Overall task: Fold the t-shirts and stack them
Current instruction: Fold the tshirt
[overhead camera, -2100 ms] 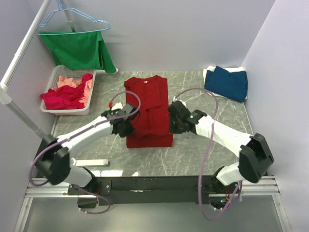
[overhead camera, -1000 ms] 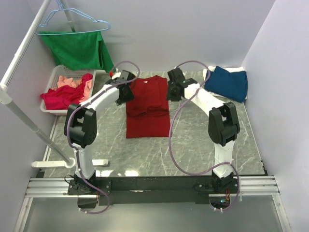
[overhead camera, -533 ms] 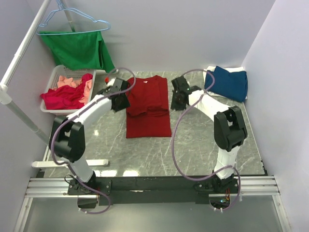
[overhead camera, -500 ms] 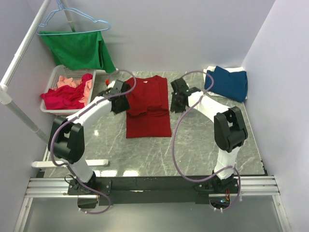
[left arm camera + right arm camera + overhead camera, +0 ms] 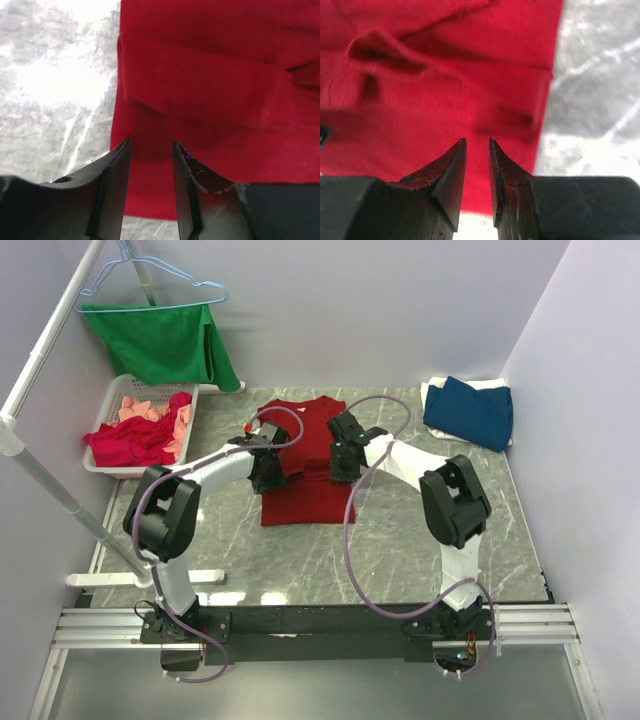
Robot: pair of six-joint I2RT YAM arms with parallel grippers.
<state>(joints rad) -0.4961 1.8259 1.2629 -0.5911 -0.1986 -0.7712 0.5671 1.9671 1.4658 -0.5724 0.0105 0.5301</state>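
The large deep-red t-shirt (image 5: pixel 305 495) lies on the table's middle, sides folded in to a narrow strip, with a folded sleeve ridge across it (image 5: pixel 200 85). My left gripper (image 5: pixel 268 468) is open and empty over the shirt's left edge (image 5: pixel 151 147). My right gripper (image 5: pixel 343 460) hovers over the shirt's right edge with its jaws slightly apart and nothing between them (image 5: pixel 477 142). The dark blue t-shirt (image 5: pixel 470 412) lies folded on the white one (image 5: pixel 432 392) at the back right. The crimson (image 5: pixel 130 443) and salmon-pink (image 5: pixel 140 408) shirts are in the basket.
A white basket (image 5: pixel 112 466) stands at the back left. A green garment (image 5: pixel 160 340) hangs on a light-blue wire hanger (image 5: pixel 150 275) from a white rail (image 5: pixel 45 355). The grey marble table (image 5: pixel 420 530) ends at walls on each side.
Both grippers have moved from beside the shirt's collar end inward and toward me, onto its left and right edges. The red shirt has stayed put in the last half second.
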